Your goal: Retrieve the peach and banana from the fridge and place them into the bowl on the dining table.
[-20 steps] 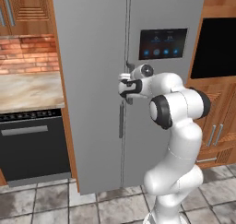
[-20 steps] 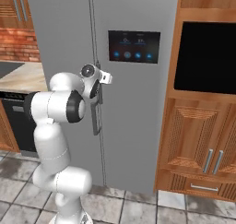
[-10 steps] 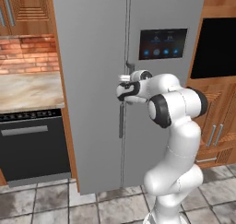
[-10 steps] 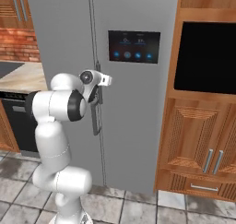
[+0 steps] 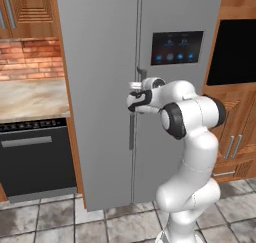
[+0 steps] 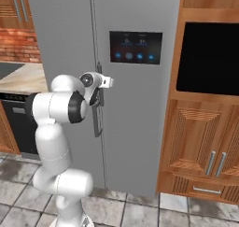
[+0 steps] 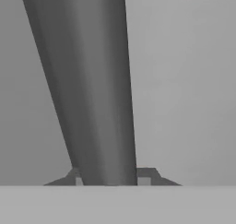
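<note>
Right at the gripper [image 5: 133, 98], jaws clamped on the vertical bar handle [image 7: 92, 89] of the fridge [image 5: 100, 62]; handle's long axis runs upright, straight ahead between the fingertips. Doors closed, so peach and banana are presumably behind; next move looks like a pull outward.
</note>
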You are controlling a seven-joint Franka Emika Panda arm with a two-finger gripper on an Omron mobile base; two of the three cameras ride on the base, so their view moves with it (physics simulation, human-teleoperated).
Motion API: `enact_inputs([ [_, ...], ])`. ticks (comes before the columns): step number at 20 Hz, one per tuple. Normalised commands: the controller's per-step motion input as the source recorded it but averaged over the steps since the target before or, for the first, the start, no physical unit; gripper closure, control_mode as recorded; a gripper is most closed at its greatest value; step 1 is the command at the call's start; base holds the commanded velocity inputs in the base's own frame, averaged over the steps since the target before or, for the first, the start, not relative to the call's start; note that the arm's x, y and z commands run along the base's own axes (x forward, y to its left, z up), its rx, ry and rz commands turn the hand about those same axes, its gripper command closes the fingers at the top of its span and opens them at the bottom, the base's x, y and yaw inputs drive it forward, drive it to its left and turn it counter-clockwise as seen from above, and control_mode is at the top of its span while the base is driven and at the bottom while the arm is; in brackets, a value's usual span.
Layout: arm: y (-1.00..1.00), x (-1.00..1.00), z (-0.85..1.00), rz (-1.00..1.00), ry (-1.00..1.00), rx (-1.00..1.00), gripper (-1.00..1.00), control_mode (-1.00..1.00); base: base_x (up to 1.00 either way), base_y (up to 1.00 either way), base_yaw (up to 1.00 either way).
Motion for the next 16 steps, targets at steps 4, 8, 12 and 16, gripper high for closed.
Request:
enact_inputs([
  [4, -0.07, -0.48, 0.44, 0.00, 0.20, 0.00, 1.00, -1.00, 0.00, 0.00, 0.00],
  [8, -0.26, -0.76, 0.42, 0.00, 0.16, 0.00, 1.00, -1.00, 0.00, 0.00, 0.00],
  [12, -0.51, -1.00, 0.43, 0.00, 0.13, 0.00, 1.00, -1.00, 0.00, 0.00, 0.00],
  [16, -0.65, -1.00, 0.49, 0.00, 0.08, 0.00, 1.00, -1.00, 0.00, 0.00, 0.00],
])
